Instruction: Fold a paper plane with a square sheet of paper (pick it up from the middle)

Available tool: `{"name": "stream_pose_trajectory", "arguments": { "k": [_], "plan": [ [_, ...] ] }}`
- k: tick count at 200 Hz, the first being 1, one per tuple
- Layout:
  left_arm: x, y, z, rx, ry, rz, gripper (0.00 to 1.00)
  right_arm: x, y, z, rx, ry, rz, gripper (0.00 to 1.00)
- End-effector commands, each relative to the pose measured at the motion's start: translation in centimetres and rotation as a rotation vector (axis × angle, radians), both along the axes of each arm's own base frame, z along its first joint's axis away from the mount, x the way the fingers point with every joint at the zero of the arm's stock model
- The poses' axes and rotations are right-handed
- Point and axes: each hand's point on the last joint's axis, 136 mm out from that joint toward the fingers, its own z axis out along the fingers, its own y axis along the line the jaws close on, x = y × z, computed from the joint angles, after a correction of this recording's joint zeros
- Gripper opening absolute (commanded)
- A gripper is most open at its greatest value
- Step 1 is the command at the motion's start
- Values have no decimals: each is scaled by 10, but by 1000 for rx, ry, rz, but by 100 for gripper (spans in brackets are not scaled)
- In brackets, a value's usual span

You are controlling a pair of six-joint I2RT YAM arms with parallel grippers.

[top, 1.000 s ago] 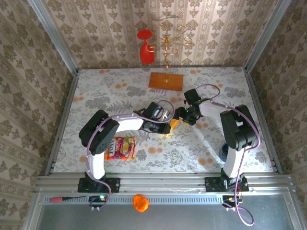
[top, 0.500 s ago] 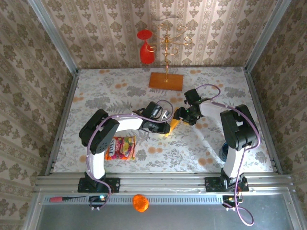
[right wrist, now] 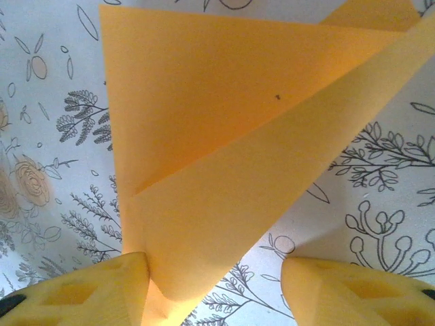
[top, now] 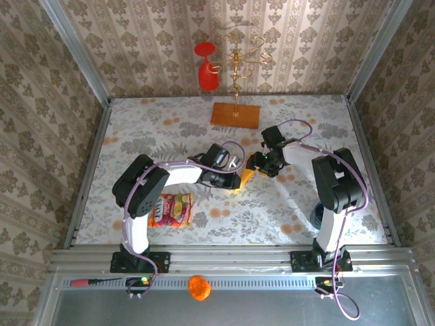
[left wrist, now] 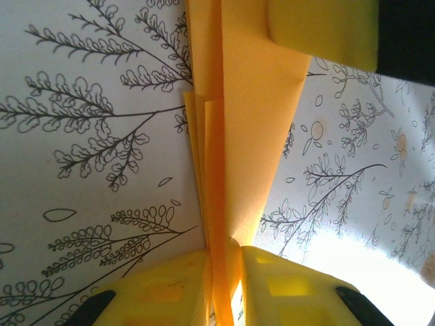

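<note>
Right jaws narrowed, folded paper point(top: 245, 176) mostly hidden

The right gripper point(top: 253, 163) has stayed where it was, next to the left gripper point(top: 233, 179). Its tips now sit against the far end of the folded sheet of paper point(top: 245, 176). Its jaws have drawn slightly closer together but still stand apart, with the sheet between them resting against one finger point(right wrist: 75, 292).
</note>
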Motion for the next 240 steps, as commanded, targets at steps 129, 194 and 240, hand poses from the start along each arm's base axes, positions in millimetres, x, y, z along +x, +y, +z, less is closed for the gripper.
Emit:
{"name": "stream_pose_trajectory", "arguments": {
  "k": [129, 194, 240],
  "plan": [
    [-16, 17, -43, 111, 97, 5, 20, -15, -12, -6, 92, -108, 154, 83],
    [-16, 17, -41, 101, 95, 6, 20, -16, -31, -23, -69, -55, 116, 70],
    [-15, 14, -33, 80, 84, 2, 21, -20, -35, -40, -194, 11, 96, 61]
  ]
}}
